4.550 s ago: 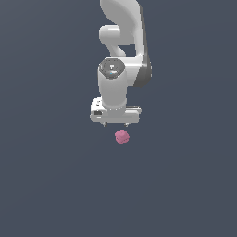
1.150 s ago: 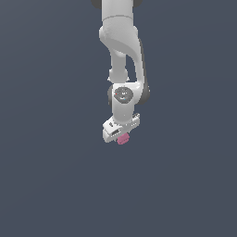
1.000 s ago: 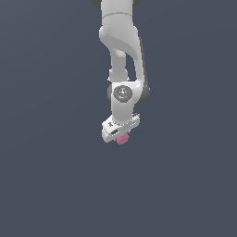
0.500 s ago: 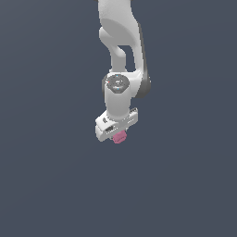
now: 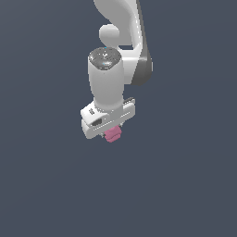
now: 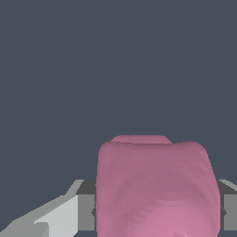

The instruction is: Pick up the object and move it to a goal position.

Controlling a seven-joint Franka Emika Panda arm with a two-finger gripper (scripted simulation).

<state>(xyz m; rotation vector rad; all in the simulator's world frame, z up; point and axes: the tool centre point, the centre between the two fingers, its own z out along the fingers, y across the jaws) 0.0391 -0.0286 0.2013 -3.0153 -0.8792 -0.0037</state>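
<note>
So the hand [image 5: 111, 131] is pointing down w/ the wrist rolled a bit, so the white crossbar of the hand sits tilted, lower on the exterior view's left, higher on the right. The arm [image 5: 107, 83] comes in from the top of the frame, bends at a grey-sided joint, then the last fat white link drops pretty much straight down into the hand. 1 arm only, nothing else reaching in.

The hand is closed down narrow onto the object [image 5: 112, 134], the little pink lump. In the exterior view it pokes out just under the crossbar, right in the middle, way narrower than the hand itself. The fingers are mostly hidden behind the hand body and the lump there, so can't make out much of them from that angle.

Wrist view is pink in the lower middle: the object [image 6: 157, 190] fills the space between the 2 fingers, and u can see a grey finger [image 6: 86, 206] pressed against 1 side of it and a sliver of the other at the opposite side. So contact on both sides, no gap visible. Edges of the lump look rounded and slightly lumpy, matte finish.

Around it is just flat dark blue-grey in both views. No shadow or contact under the lump that I can see, so it looks like it's hanging in the grip, not resting on anything, tbh can't tell how high up.
</note>
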